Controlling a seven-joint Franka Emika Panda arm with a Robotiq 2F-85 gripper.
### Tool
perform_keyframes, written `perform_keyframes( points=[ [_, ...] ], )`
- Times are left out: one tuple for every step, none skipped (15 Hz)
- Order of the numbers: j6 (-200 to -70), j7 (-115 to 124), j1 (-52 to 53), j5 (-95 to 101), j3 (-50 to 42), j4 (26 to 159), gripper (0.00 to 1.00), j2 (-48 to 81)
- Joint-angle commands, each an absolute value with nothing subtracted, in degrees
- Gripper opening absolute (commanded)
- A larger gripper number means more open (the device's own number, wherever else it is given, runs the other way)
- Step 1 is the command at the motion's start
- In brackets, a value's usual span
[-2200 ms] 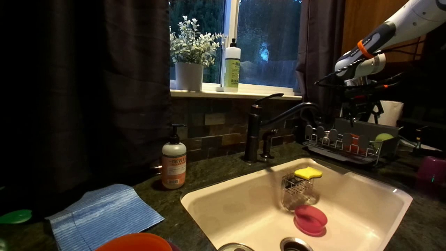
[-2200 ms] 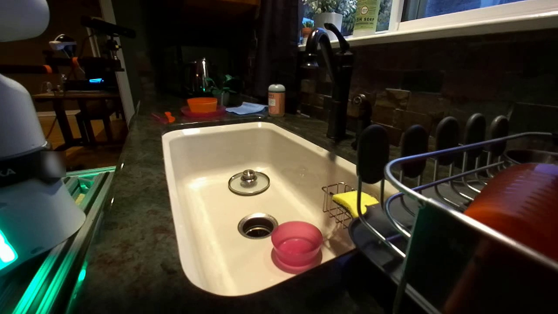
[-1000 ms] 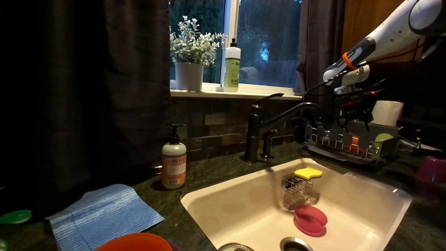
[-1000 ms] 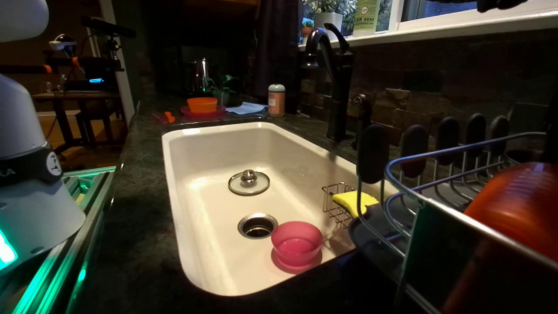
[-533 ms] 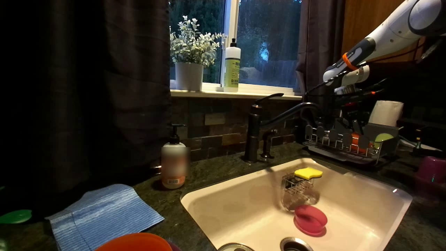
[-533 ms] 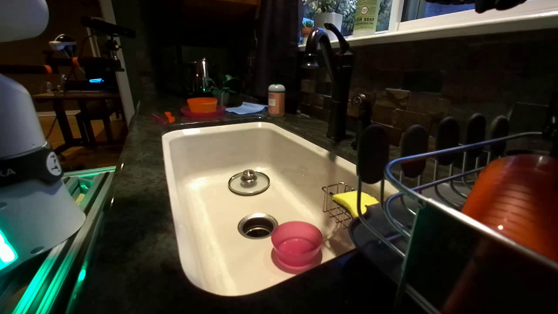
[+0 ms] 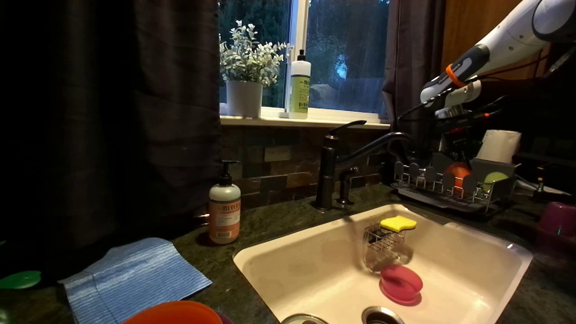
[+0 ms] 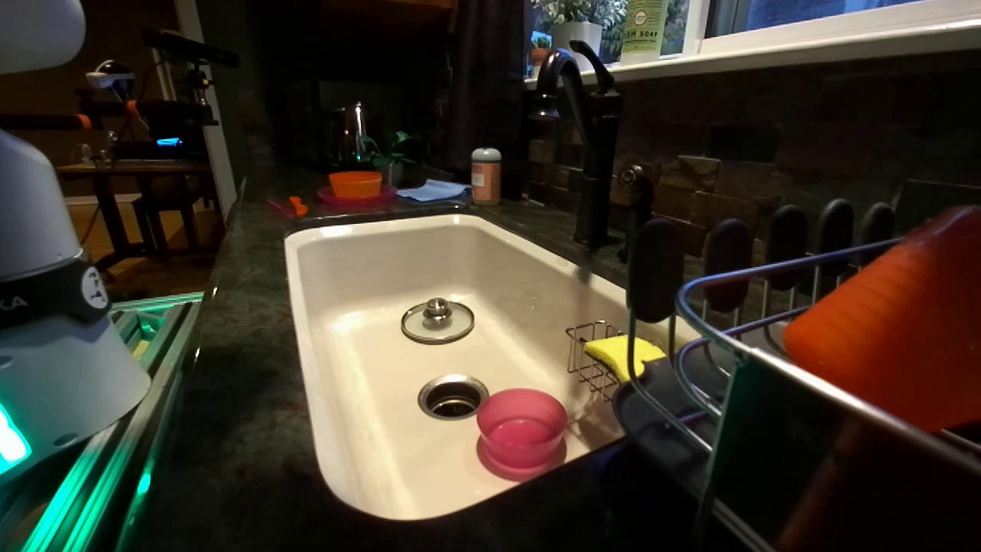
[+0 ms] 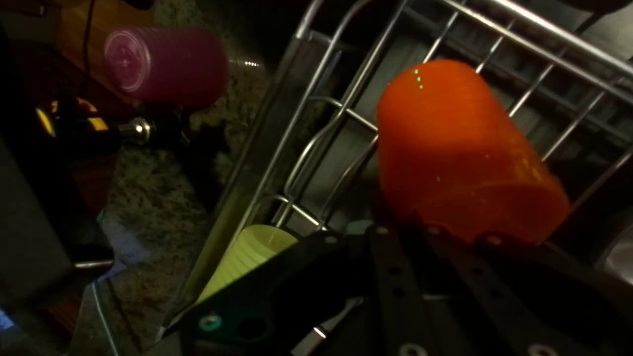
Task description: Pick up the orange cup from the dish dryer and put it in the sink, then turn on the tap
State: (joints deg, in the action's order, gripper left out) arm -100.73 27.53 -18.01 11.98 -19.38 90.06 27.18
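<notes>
Orange cup (image 8: 900, 330) now aslant, seemingly higher

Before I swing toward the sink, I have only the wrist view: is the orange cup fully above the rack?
Observer: Not fully: in an exterior view the lower part of the orange cup shows behind the front tines of the rack.
Operator: Is anything beside the drain in the sink?
Observer: Yes, a pink bowl sits beside the drain.
Operator: Where is the tap?
Observer: In both exterior views it stands on the counter, between the sink and the tiled wall.
</notes>
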Motion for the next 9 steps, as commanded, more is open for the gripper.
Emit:
perform_keyframes(
  points=[
    [-102.4,26.1,-16.3,15.7,-20.3,95.3,0.01,21.0],
    [-102.9,26.0,-15.8,17.1,-20.3,96.5,0.01,19.1],
    [-104.1,25.7,-15.3,18.5,-20.1,98.1,0.01,17.0],
    [-105.3,25.6,-14.8,19.9,-19.9,99.8,0.01,14.7],
    [-106.6,25.4,-14.2,21.1,-19.6,101.4,0.01,12.4],
    [-108.8,25.2,-13.5,22.4,-19.2,103.6,0.01,10.0],
    [-110.6,25.2,-12.9,23.7,-18.7,105.5,0.01,7.7],
    [-113.2,25.3,-12.2,25.1,-18.1,108.1,0.01,5.3],
    [-115.0,26.6,-11.2,27.9,-17.6,110.8,0.01,2.5]
  ],
)
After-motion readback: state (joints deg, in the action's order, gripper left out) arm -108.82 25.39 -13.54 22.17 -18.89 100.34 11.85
